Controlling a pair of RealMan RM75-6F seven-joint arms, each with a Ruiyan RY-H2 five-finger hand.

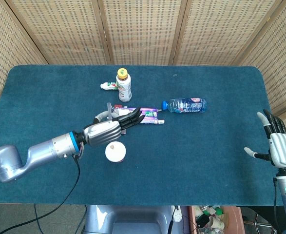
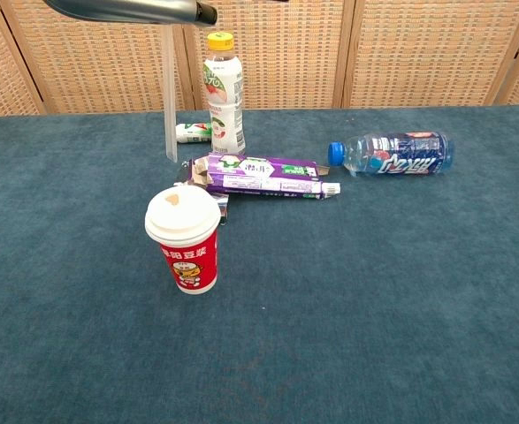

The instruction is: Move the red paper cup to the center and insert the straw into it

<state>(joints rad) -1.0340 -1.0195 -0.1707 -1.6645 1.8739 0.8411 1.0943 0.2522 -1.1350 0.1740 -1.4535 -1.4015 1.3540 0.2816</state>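
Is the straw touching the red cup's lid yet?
Apart. The chest view shows the straw hanging upright, its lower end clearly above and behind the red cup's lid, with table between them.

One paper cup [image 2: 184,240] stands just below the left robot hand [image 1: 114,129]. One straw [image 2: 170,106] hangs from that robot hand. There are two bottles and a toothpaste tube: an upright drink bottle [image 1: 124,85] beyond it, the small tube [image 1: 108,86] lying beside that, and a water bottle [image 1: 185,105] lying to its right. One purple box [image 1: 140,116] lies under its fingertips. Two robot hands show, the right robot hand [image 1: 280,148] well apart.
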